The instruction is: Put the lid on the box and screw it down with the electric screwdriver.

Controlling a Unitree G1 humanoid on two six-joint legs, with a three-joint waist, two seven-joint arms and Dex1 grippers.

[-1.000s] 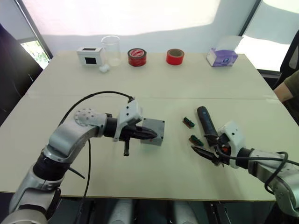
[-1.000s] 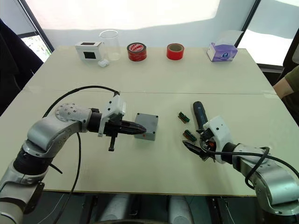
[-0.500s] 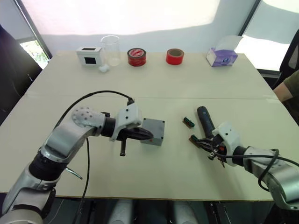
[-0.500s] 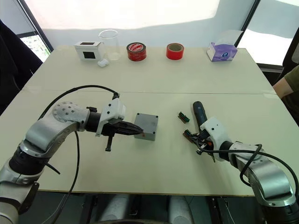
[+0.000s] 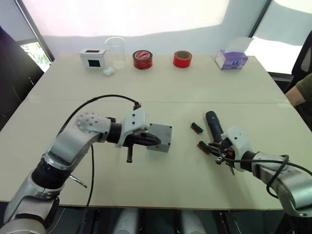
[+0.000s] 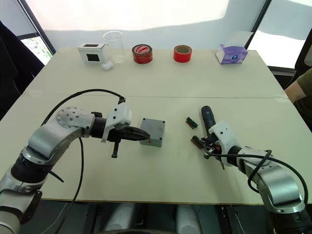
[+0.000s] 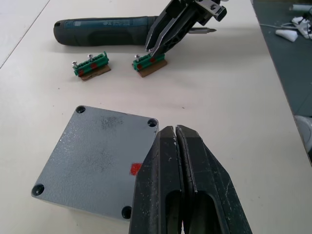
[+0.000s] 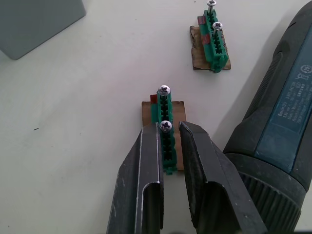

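Box (image 7: pixel 97 158), lid on: mid-counter, rigid, probably light. Left gripper (image 7: pixel 176 141) beside it, jaws closed, empty. Electric screwdriver (image 8: pixel 280 122) right of box: stiff, hefty; grasp mid-barrel. Right gripper (image 8: pixel 169 134) jaws straddle green screw holder (image 8: pixel 165 129).

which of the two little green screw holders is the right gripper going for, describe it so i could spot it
Start at the thick black electric screwdriver lying on the pale table near the robot's right arm. Two small green screw holders on brown card lie beside it, on the side toward the grey square box. The one meant sits between the fingertips of the right gripper; the other holder lies clear of the gripper.
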